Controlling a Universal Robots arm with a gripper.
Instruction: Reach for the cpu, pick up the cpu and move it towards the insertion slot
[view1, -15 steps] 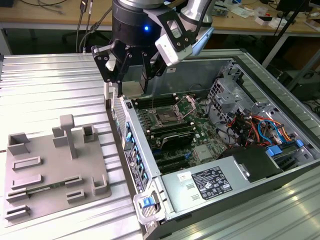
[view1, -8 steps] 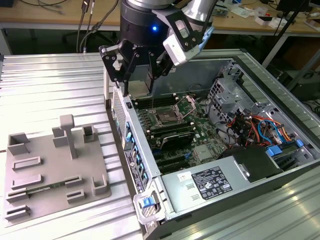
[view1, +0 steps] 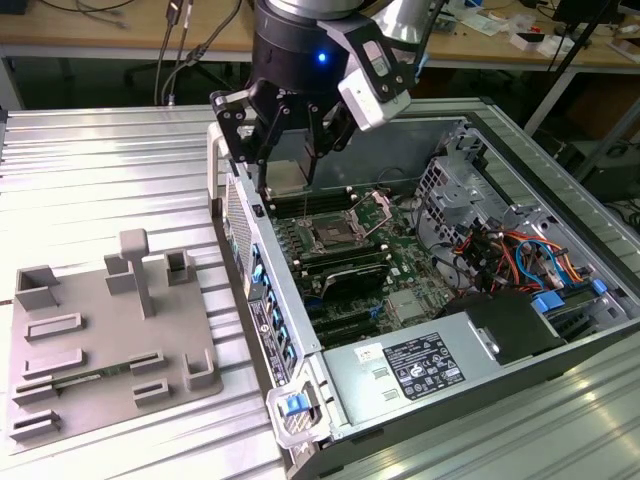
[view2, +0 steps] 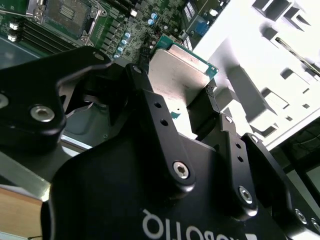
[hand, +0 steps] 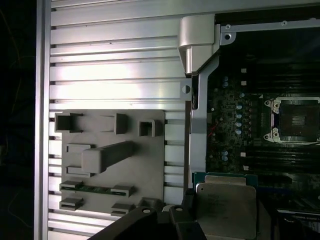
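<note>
- Ribbed aluminium table (view1: 110, 180) carries an open computer case (view1: 300, 400) and, beside it on the exterior view's left, a gray fixture plate (view1: 90, 350); workbenches stand behind.
- Black fingers (view2: 155, 115) are clamped on the cpu (view2: 182, 75), one on each opposite edge; its silvery top shows between them in both wrist views (hand: 226, 210).
- Gripper (view1: 285, 150) hangs in the air over the case's edge, with the cpu (view1: 285, 178) held clear of the board.
- Slot (view1: 330, 237) sits on the green motherboard (view1: 400, 290) below, apart from the chip, its dark centre uncovered (hand: 296, 120).
- Plate's recesses lie well apart from the gripper.
</note>
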